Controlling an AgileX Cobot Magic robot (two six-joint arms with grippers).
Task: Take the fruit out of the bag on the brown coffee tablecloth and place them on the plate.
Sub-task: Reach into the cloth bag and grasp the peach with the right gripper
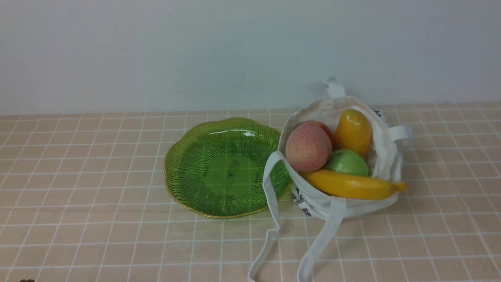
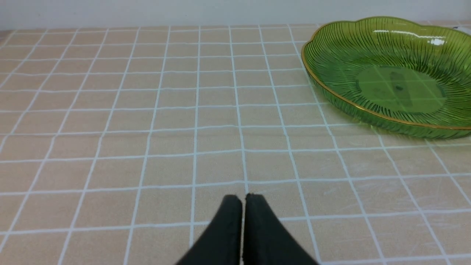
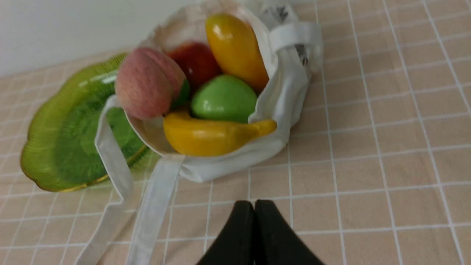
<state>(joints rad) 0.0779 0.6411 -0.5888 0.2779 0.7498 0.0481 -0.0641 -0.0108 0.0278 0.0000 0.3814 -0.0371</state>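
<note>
The white bag (image 1: 344, 205) (image 3: 283, 95) lies open on the brown coffee tablecloth (image 1: 78, 176), right of the green plate (image 1: 184, 156) (image 2: 331, 48) (image 3: 44, 147). Inside it sit a pink peach (image 1: 308, 147) (image 3: 147, 82), a red apple (image 3: 197, 60), a mango (image 1: 353, 131) (image 3: 235, 48), a green apple (image 1: 347, 162) (image 3: 224, 97) and a banana (image 1: 352, 186) (image 3: 209, 136). The plate holds nothing. My left gripper (image 2: 243, 198) is shut over bare cloth, well short of the plate. My right gripper (image 3: 254, 204) is shut on nothing, on the near side of the bag. Neither arm shows in the front view.
The bag's long straps (image 1: 274, 219) (image 3: 154, 206) trail toward the near table edge, one draped over the plate's rim. A pale wall (image 1: 235, 51) stands behind the cloth. Bare cloth (image 2: 110, 110) stretches left of the plate.
</note>
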